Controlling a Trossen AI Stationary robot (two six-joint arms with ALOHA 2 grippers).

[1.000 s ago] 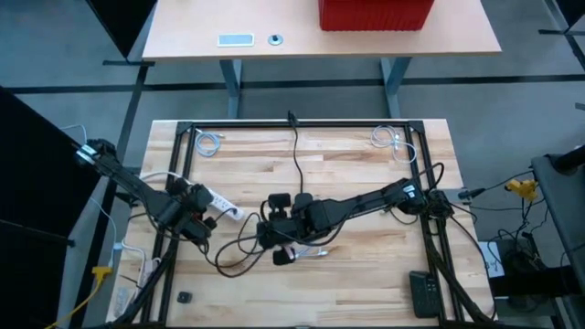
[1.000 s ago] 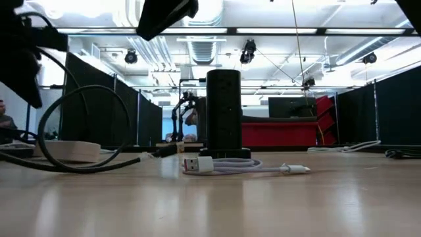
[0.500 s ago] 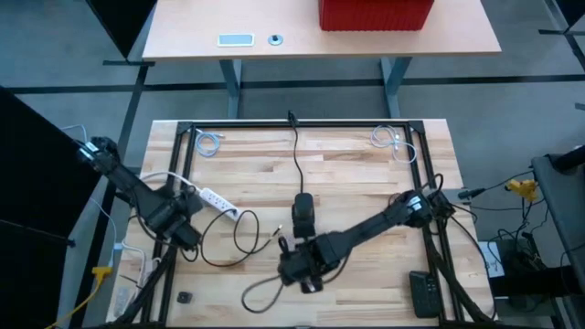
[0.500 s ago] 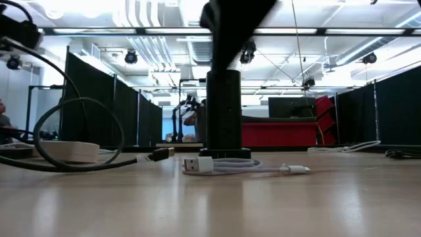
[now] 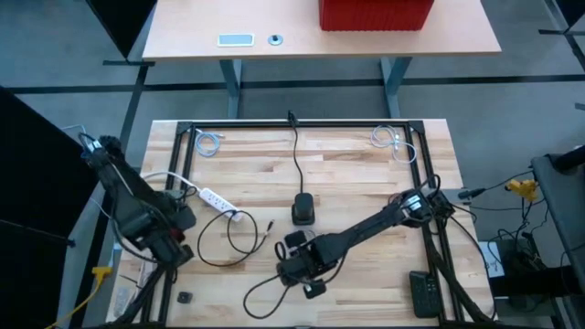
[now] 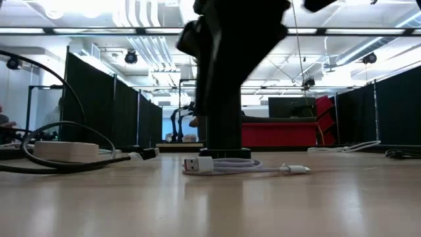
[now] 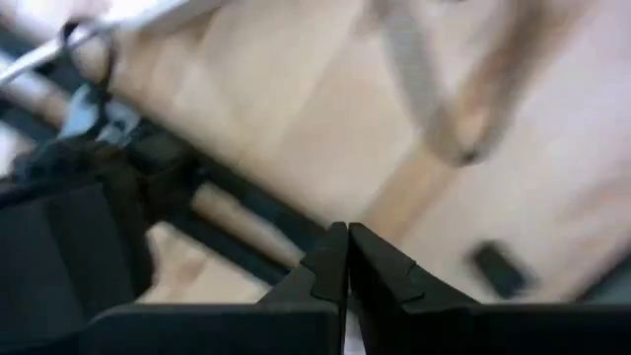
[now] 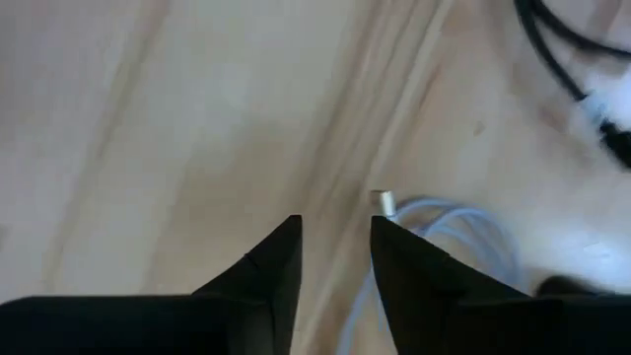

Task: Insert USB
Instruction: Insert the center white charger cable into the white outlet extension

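From above we see the right gripper low over the table, just short of the black power tower, with the white USB cable lying between them, close beside the gripper's tip. The left gripper sits far off at the table's left edge, beyond a white power strip and a black cable loop. At table level, the USB cable lies flat in front of the tower, its plug free, the dark arm hanging just above. Through the left wrist camera, the left gripper has its fingers pressed together on nothing. Through the right wrist camera, the right gripper stands slightly spread and empty, and the cable's plug lies just ahead of one fingertip, not between them.
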